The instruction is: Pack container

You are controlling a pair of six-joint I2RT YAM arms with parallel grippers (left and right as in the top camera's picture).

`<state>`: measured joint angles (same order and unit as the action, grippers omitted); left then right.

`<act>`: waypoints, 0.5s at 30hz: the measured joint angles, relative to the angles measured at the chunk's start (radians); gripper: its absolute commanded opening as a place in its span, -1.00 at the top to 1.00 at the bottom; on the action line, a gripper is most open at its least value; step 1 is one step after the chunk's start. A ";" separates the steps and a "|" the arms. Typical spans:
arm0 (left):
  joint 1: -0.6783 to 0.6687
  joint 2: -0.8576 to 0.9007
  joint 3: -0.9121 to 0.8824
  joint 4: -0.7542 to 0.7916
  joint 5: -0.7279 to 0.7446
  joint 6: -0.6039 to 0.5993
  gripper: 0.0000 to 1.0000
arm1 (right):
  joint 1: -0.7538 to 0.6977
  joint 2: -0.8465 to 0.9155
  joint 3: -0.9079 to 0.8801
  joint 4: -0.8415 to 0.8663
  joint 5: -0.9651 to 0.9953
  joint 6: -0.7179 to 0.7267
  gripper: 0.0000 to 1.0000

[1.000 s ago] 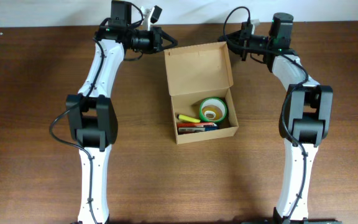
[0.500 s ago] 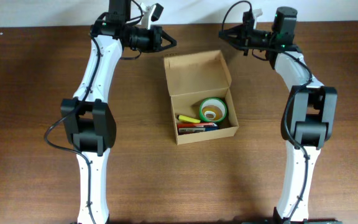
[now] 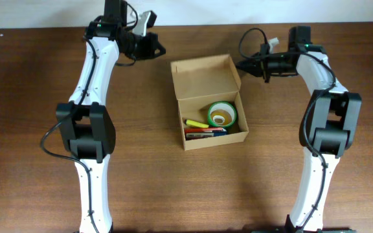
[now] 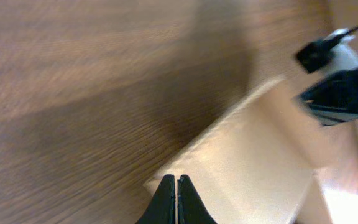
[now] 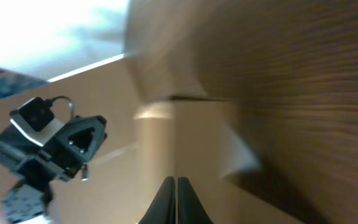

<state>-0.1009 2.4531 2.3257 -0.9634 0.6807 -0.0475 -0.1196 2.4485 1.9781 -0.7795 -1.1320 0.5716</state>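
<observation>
While the left gripper [image 3: 160,47] sat far left of the container [image 3: 206,74], jaws together and empty, the box lay open mid-table, flap leaning far. Green tape roll [image 3: 222,115] and markers [image 3: 203,128] lay inside. Right gripper [image 3: 240,65], jaws together, hovered at the flap's right edge; contact unclear.

one cardboard box [image 3: 206,68], one green tape roll [image 3: 223,115], three markers [image 3: 203,129] as far as visible, two arms [image 3: 96,71].
</observation>
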 measured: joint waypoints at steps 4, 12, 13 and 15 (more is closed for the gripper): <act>0.002 0.000 -0.078 0.014 -0.024 0.002 0.97 | -0.016 0.000 0.000 -0.040 0.055 -0.081 0.92; -0.006 0.000 -0.201 0.056 0.023 0.002 0.96 | -0.015 0.000 0.000 -0.116 0.130 -0.165 0.92; -0.009 0.000 -0.207 0.059 0.032 0.002 0.97 | -0.014 0.000 0.000 -0.119 0.134 -0.174 0.93; -0.018 0.000 -0.216 0.070 0.056 0.002 0.96 | -0.010 0.000 0.000 -0.127 0.141 -0.187 0.92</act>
<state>-0.1188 2.4531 2.1094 -0.8936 0.7372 -0.0456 -0.1299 2.4489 1.9781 -0.9070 -0.9909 0.3851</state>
